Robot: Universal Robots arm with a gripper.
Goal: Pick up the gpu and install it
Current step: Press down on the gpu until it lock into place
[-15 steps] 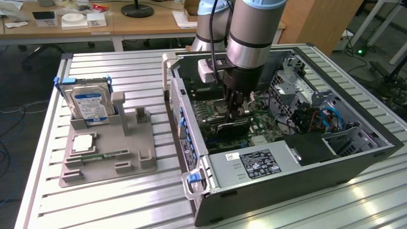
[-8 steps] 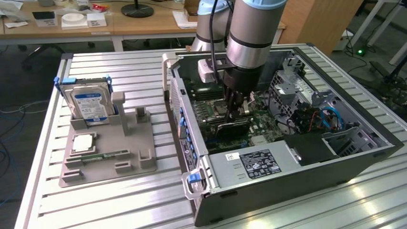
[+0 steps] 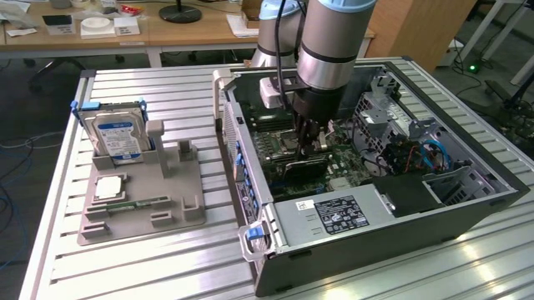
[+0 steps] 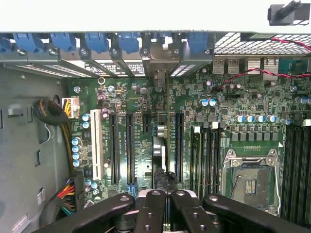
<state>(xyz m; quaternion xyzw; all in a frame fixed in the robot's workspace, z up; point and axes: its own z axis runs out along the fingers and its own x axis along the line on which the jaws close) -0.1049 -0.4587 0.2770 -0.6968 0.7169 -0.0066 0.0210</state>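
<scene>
The arm is reaching down into the open computer case [image 3: 467,206], which is lying on its side on the slatted metal table [image 3: 167,262]; the gripper [image 3: 309,150] is hanging over the motherboard [image 3: 288,140] near the middle of the case, its fingers [image 4: 153,208] clenched on the gpu [image 3: 302,169]; in the exterior view the card is sitting low among the expansion slots, its dark cooler face tilted up, its long axis running from the case's rear bracket wall toward the middle of the board; in the wrist view the gpu [image 4: 159,150] is showing edge-on as a slim blade, standing upright on its long edge in line with the long black slots [image 4: 130,145], one end pointing at the row of blue slot clips [image 4: 97,41] on the rear wall, the other end held between the fingers; the empty processor socket [image 4: 250,177] is lying beside it; on the grey holder tray [image 3: 179,187] at the table's far side, a hard drive [image 3: 119,139] is standing upright and a memory stick [image 3: 137,203] is lying flat.
</scene>
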